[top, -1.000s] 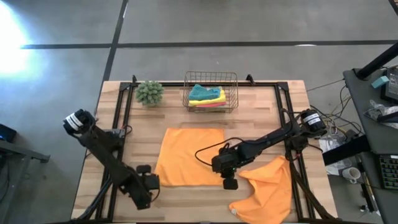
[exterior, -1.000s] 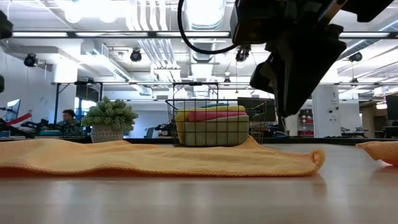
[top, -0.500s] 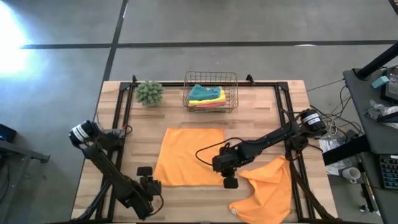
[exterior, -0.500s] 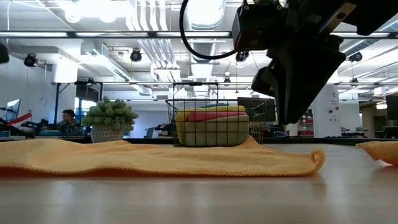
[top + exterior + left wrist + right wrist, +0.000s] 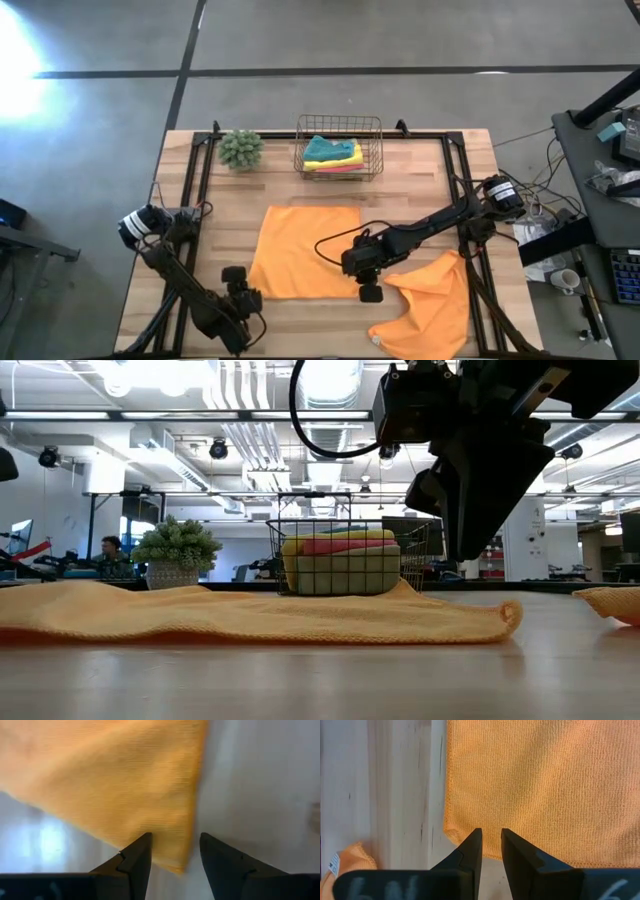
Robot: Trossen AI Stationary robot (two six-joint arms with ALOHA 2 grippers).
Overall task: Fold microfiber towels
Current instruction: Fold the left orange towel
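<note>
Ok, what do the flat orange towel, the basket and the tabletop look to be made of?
Flat orange towel: soft matte knit cloth, probably microfiber; fine ribbed weave and a stitched hem show. Basket: thin metal wire, brassy finish from above; open grid shows the folded cloths inside. Tabletop: pale wood planks, smooth; grain and seams visible.

Only my left arm (image 5: 185, 285) moves vs a sec ago. Its base end w/ the motor swings in from the worktop's (image 5: 420, 175) left edge, closer to the frame rail, and drops toward the near side. The left gripper (image 5: 233, 273) creeps a touch toward the far side, now just beside the flat orange towel's (image 5: 305, 250) near-left corner; wrist cam has that corner between the spread jaws.
</note>
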